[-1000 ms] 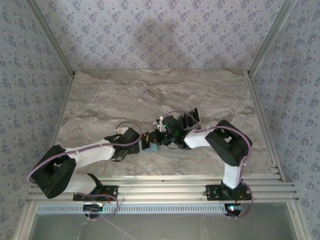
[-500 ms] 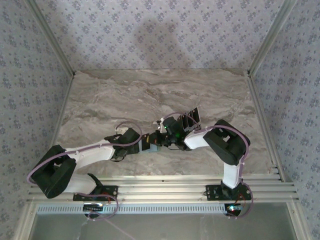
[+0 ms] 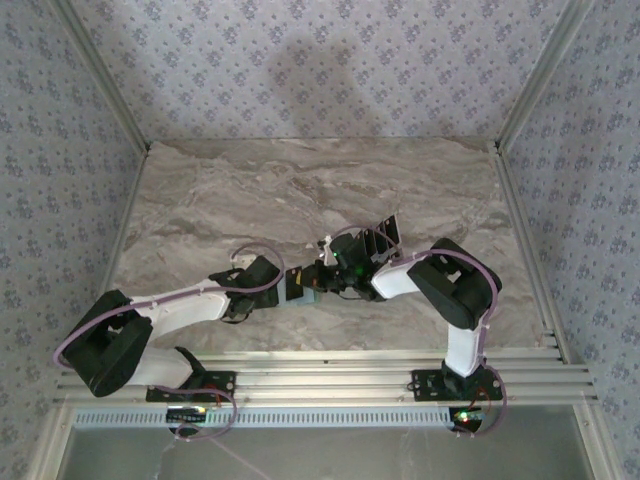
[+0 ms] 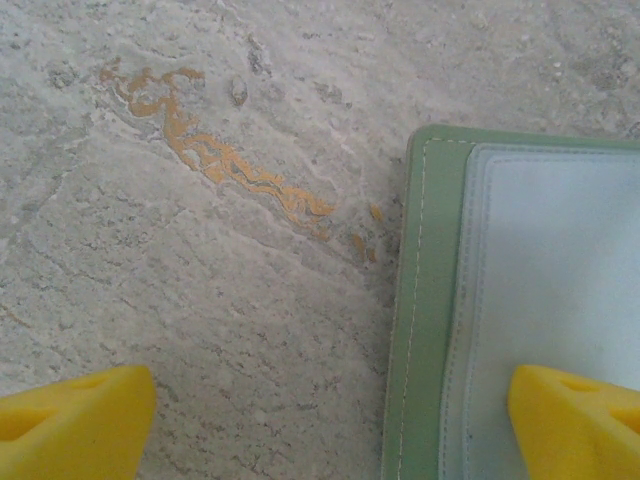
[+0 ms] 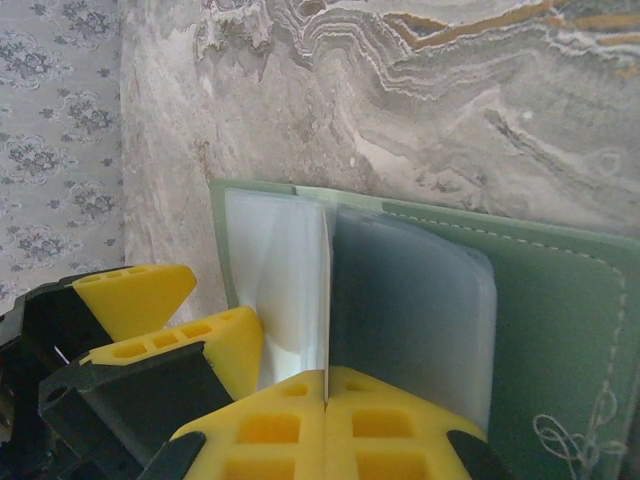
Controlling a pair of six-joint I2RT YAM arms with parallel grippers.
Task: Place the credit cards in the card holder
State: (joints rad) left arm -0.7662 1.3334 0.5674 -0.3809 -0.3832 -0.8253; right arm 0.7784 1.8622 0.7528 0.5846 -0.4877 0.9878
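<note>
Sage-green with pale stitching along its edge, the card holder (image 4: 428, 300) lies flat on the marble table (image 4: 200, 250), directly under both grippers where the two arms meet.

The left gripper (image 4: 325, 425) has its jaws spread wide and straddles the holder's edge. One yellow fingertip is over bare marble, off the holder's side. The other is above the holder's pale, clear pocket. Whether that fingertip presses on the pocket or hangs just above it, I can't tell.

The right gripper (image 5: 326, 420) has its yellow fingers brought together, pinching a thin sheet (image 5: 326, 300) that stands on edge and runs straight out from the seam between them. It is seen edge-on, a pale line, so I cannot tell whether it is a card or a leaf of the holder. To one side of the sheet lies a whitish pocket, to the other a darker, grey-blue clear pocket with a rounded corner. Beyond that is the green cover. The left gripper's fingers (image 5: 140, 295) are just beside the right gripper, at the whitish side of the holder.

From above, the credit cards (image 3: 381, 237) are a small dark cluster on the marble, just past the right gripper's wrist on the far side and apart from the holder.
</note>
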